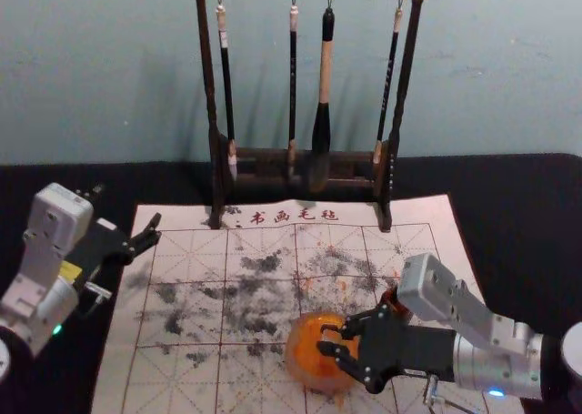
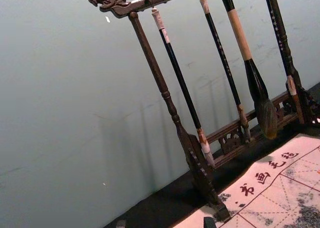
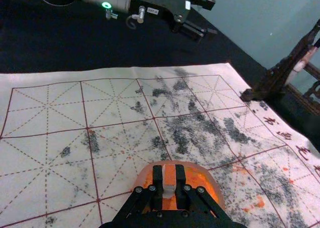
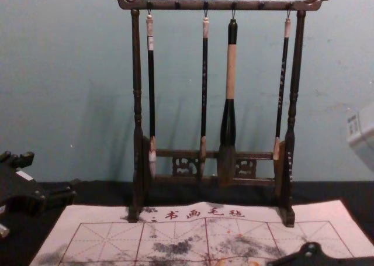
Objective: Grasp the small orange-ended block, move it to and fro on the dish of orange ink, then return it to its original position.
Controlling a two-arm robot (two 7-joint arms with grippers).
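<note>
In the head view my right gripper (image 1: pixel 333 341) is over the round dish of orange ink (image 1: pixel 311 371), shut on the small block (image 1: pixel 328 348). From the right wrist, the gripper (image 3: pixel 169 182) has its fingers on either side of the block (image 3: pixel 169 176), which is orange with a pale grey part; the dish (image 3: pixel 212 188) lies beneath. Whether the block touches the ink, I cannot tell. My left gripper (image 1: pixel 129 257) stays parked, open and holding nothing, over the mat's left edge; its fingertips (image 2: pixel 165 223) show at the bottom of the left wrist view.
A white gridded mat (image 1: pixel 186 309) with black and orange stains covers the middle of the black table (image 1: pixel 523 218). At its back stands a dark wooden rack (image 4: pixel 138 131) with several hanging brushes. A reddish-brown object (image 1: pixel 392 299) is partly hidden behind the right gripper.
</note>
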